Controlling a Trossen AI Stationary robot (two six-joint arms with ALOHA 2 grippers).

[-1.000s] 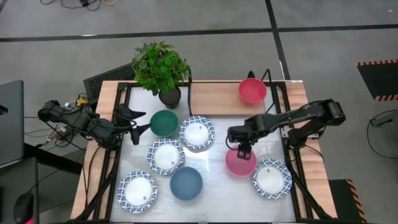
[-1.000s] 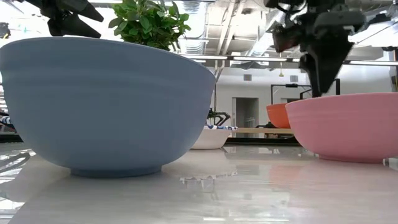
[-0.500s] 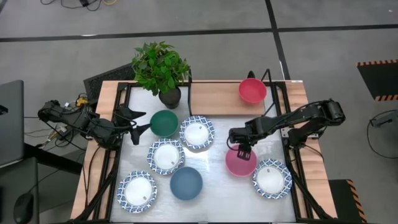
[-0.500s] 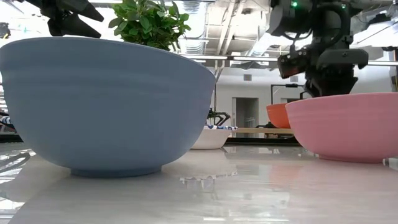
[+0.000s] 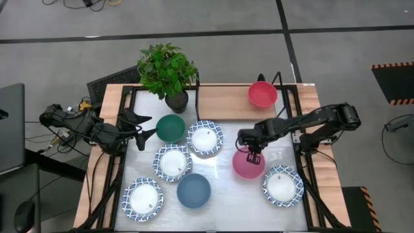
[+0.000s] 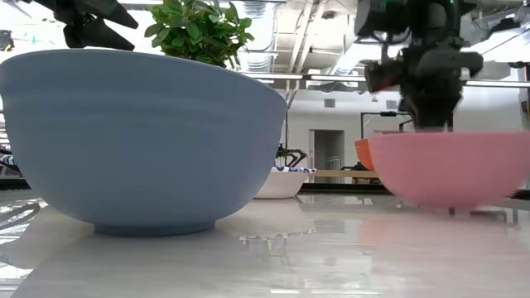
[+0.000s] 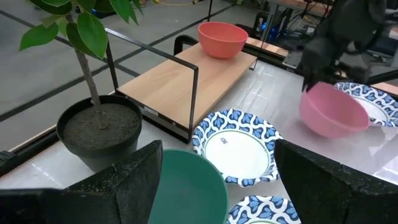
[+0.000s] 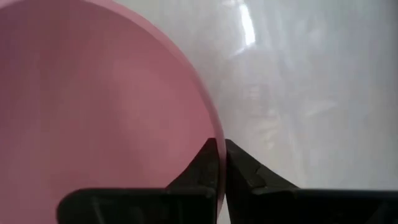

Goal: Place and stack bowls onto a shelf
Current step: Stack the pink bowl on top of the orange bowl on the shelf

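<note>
Though seen only partly past the right wrist, pinched almost shut on the thin rim of the pink bowl [image 8: 93, 106]: right tool [image 8: 217, 150], one finger inside the wall, one outside. Holds that bowl at the right half of the table [image 5: 223, 188], base apparently just clear of the surface in the low view, tilted slightly. Waits part open and holding nothing at the left edge, beside the dark green bowl [image 5: 171, 128]: left tool [image 5: 150, 132].

Judged to be the carrying step: one bowl gripped, not yet on the shelf [image 5: 223, 102]. Calls next for a lift high enough to clear the shelf's edge, then travel towards the far side, either onto bare board or down into the coral red bowl [image 5: 262, 94] already standing at the shelf's right end. Needs a level rim at release, given so narrow a hold.

Shiny and reflective underfoot, with four blue-rimmed white bowls [image 5: 205, 137] and a slate blue bowl [image 5: 193, 190] spread about, and a potted plant [image 5: 167, 68] at the shelf's left end. Beyond, grey floor, cables and a laptop [image 5: 11, 126] to the left.
</note>
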